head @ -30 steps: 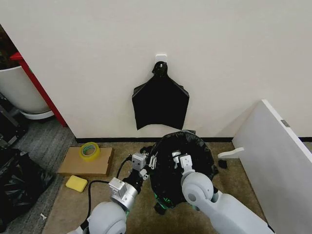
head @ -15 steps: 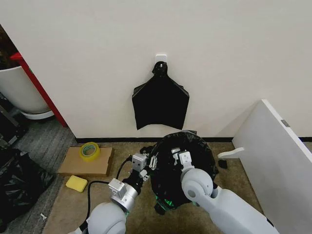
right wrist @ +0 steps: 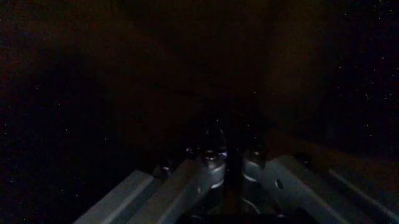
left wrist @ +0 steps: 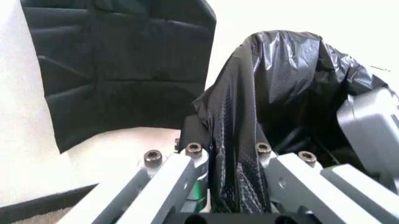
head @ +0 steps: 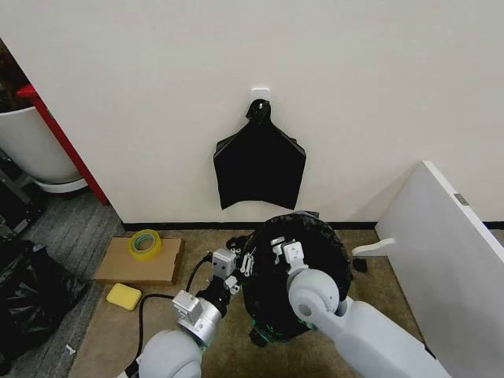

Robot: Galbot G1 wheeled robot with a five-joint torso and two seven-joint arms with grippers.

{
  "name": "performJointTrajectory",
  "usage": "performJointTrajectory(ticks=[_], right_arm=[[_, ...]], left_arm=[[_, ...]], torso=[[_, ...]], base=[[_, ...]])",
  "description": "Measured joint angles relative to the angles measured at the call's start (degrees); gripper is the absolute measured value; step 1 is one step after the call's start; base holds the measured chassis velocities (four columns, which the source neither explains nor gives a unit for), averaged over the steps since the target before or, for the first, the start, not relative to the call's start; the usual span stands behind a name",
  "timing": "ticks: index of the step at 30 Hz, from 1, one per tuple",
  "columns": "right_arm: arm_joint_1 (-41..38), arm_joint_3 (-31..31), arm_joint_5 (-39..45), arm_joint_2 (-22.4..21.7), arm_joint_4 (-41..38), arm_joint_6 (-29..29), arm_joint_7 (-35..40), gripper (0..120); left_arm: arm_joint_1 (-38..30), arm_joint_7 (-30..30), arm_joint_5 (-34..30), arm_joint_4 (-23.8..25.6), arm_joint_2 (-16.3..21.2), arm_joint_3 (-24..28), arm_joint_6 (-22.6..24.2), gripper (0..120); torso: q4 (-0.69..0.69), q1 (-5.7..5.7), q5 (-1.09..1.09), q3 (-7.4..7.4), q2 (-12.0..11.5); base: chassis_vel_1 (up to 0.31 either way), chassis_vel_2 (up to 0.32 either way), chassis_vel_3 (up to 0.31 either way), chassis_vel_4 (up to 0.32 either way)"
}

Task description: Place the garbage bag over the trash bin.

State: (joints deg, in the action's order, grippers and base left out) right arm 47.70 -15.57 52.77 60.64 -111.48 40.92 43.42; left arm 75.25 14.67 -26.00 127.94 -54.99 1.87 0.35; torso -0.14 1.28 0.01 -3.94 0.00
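The glossy black garbage bag (head: 303,272) bulges over the trash bin, which is hidden except for a green-tinted strip of its base (head: 266,331). My left gripper (head: 236,269) is at the bag's left edge. In the left wrist view it (left wrist: 227,150) is shut on a fold of the garbage bag (left wrist: 281,84). My right gripper (head: 279,248) reaches into the top of the bag. From its wrist, the right gripper (right wrist: 229,164) sits in the dark inside, fingers close together on a thin strip of plastic.
A flat bundle of black bags (head: 260,167) hangs from a wall hook behind the bin. A cardboard sheet with a tape roll (head: 145,242) and a yellow sponge (head: 124,296) lie to the left. A white board (head: 449,252) leans on the right. A large white container (head: 27,150) stands far left.
My right gripper has barely moved, but the bag's mouth looks more closed. The left gripper has barely moved.
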Motion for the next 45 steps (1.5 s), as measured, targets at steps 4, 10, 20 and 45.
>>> performJointTrajectory(ticks=[4, 10, 20, 45], right_arm=[[0.94, -1.33, 0.56, -1.28, -0.92, 0.89, 0.19, 0], [-0.66, -0.77, -0.68, 0.84, 0.47, 0.92, -1.12, 0], [2.11, -0.94, -0.37, 0.76, -0.69, 0.96, -0.37, 0], [10.44, 12.10, 2.70, -10.40, -19.25, -1.25, -13.62, 40]], left_arm=[[0.20, 0.03, -0.49, 0.41, 0.13, -0.26, 0.08, 4], [2.47, -0.04, -0.01, 1.07, -0.65, -0.27, 0.21, 4], [1.19, -0.33, -1.67, 2.23, -0.68, -2.53, 0.69, 4], [-1.46, 4.27, -9.60, -4.20, -2.58, -4.09, 3.60, 4]], torso=[[-0.01, 0.00, 0.01, 0.00, 0.00], [0.02, 0.00, 0.01, 0.00, 0.00], [-0.01, 0.00, 0.01, 0.00, 0.00], [-0.01, 0.00, 0.01, 0.00, 0.00]], base=[[0.000, 0.000, 0.000, 0.000], [0.000, 0.000, 0.000, 0.000], [0.000, 0.000, 0.000, 0.000], [0.000, 0.000, 0.000, 0.000]])
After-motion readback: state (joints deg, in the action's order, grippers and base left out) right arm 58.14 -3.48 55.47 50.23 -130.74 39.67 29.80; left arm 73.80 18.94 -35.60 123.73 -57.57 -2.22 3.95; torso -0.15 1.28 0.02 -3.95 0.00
